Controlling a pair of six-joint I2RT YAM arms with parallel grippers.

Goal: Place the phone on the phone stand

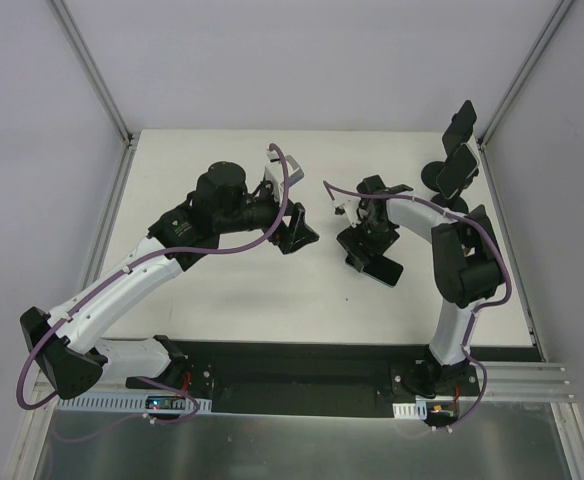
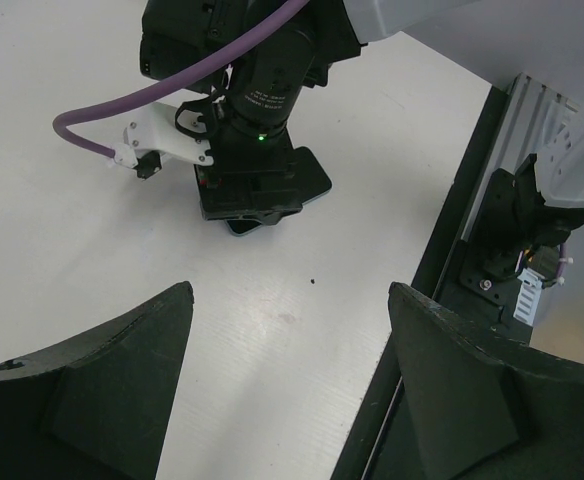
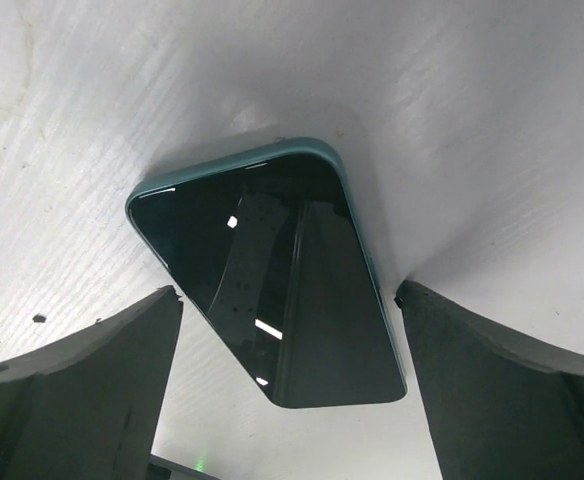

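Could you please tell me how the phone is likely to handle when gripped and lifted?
The phone looks rigid, so it probably won't flex. Its glossy screen may be slippery and scratch-prone. Lying flat on the table, its thin edges likely offer little purchase.

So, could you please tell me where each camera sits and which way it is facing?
Top external: above and behind the robot, looking down on the table; left arm and right arm show whole.
Left wrist: looks across at the right claw over the phone; its own left claw frames the bottom.
Right wrist: looks down on the phone between its own open fingers.
All three share the phone.
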